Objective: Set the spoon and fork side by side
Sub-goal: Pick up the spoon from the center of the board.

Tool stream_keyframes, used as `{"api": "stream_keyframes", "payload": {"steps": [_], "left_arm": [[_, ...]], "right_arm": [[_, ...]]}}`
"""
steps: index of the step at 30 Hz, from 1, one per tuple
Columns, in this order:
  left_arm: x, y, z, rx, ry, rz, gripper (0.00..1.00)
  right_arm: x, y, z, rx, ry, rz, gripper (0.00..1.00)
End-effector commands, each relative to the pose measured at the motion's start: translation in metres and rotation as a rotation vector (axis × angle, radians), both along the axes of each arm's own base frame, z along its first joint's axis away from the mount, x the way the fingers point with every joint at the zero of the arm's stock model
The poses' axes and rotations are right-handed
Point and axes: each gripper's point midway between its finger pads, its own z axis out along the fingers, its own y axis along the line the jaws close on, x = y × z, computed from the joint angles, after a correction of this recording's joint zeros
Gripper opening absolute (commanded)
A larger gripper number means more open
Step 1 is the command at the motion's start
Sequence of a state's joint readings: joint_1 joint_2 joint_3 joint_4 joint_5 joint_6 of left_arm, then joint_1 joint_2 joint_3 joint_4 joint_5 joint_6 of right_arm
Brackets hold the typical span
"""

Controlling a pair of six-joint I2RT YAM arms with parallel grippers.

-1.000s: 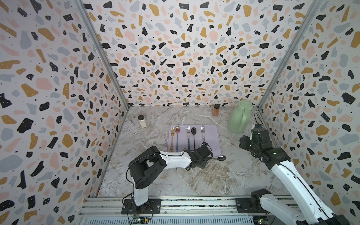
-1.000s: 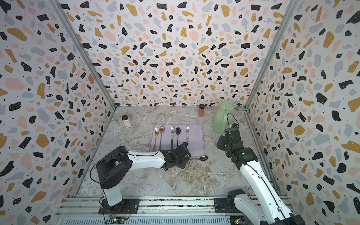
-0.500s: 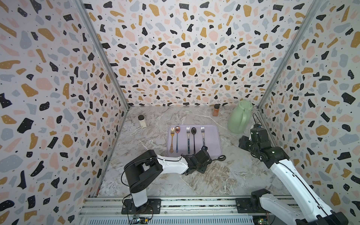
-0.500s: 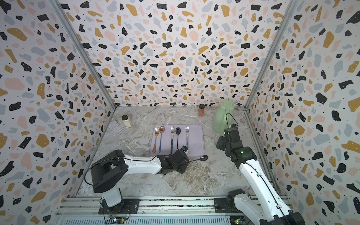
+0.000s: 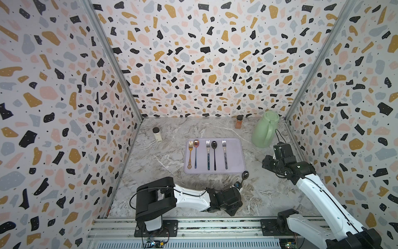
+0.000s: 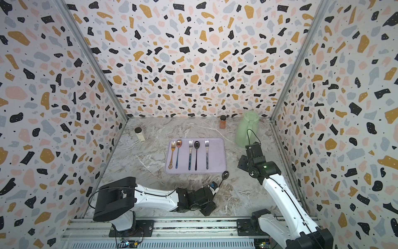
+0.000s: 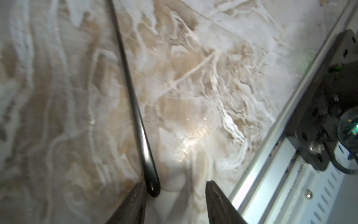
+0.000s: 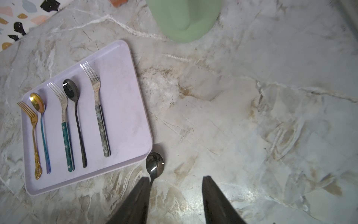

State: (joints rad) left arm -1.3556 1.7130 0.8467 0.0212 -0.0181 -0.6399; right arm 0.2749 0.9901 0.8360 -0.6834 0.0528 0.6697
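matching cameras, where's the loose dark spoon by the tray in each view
In a top view: loose dark spoon on the table off the lilac tray corner.
In a top view: spoon at the same corner.
Left wrist: its handle only, ending by one jaw.
Right wrist: bowl by the tray corner.
Landmark: the tray, absent from left wrist.

Left wrist view, softly blurred: the dark spoon [image 7: 135, 108] shows only its handle, its bowl cut off by the frame edge. Whether the handle's end touches a finger [image 7: 131, 205] of the left gripper [image 7: 175, 184] cannot be told. Right wrist view: the spoon's handle disappears behind a finger of the right gripper [image 8: 176, 178]. The green jug [image 8: 184, 19] and orange jar [image 8: 118, 2] are cropped to their bases. In both top views, the grippers' fingers are too small and dark to make out.
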Motion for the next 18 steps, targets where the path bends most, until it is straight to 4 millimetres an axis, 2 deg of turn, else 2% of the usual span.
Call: {"api": "stream_keyframes", "payload": {"steps": [1,3,5,10,13,16,18], "left_arm": [[-0.01,-0.01,0.015,-0.031,0.009,-0.015,0.53],[-0.007,-0.006,0.025,-0.017,-0.02,0.004,0.53],[0.004,0.009,0.036,0.015,-0.073,0.057,0.53],[0.054,0.082,0.071,0.128,-0.195,0.301,0.57],[0.081,0.125,0.091,0.132,-0.232,0.428,0.59],[0.096,0.158,0.105,0.113,-0.252,0.509,0.6],[0.101,0.173,0.112,0.107,-0.257,0.537,0.6]], "right_arm": [[-0.018,0.018,-0.026,0.083,0.12,0.041,0.47],[-0.024,0.029,-0.039,0.097,0.16,0.069,0.47],[-0.031,0.039,-0.05,0.089,0.186,0.091,0.47],[-0.039,0.069,-0.068,0.066,0.217,0.138,0.48],[-0.041,0.092,-0.077,0.036,0.242,0.179,0.49],[-0.044,0.107,-0.089,-0.025,0.286,0.216,0.48],[-0.047,0.114,-0.099,-0.042,0.308,0.227,0.48]]}}
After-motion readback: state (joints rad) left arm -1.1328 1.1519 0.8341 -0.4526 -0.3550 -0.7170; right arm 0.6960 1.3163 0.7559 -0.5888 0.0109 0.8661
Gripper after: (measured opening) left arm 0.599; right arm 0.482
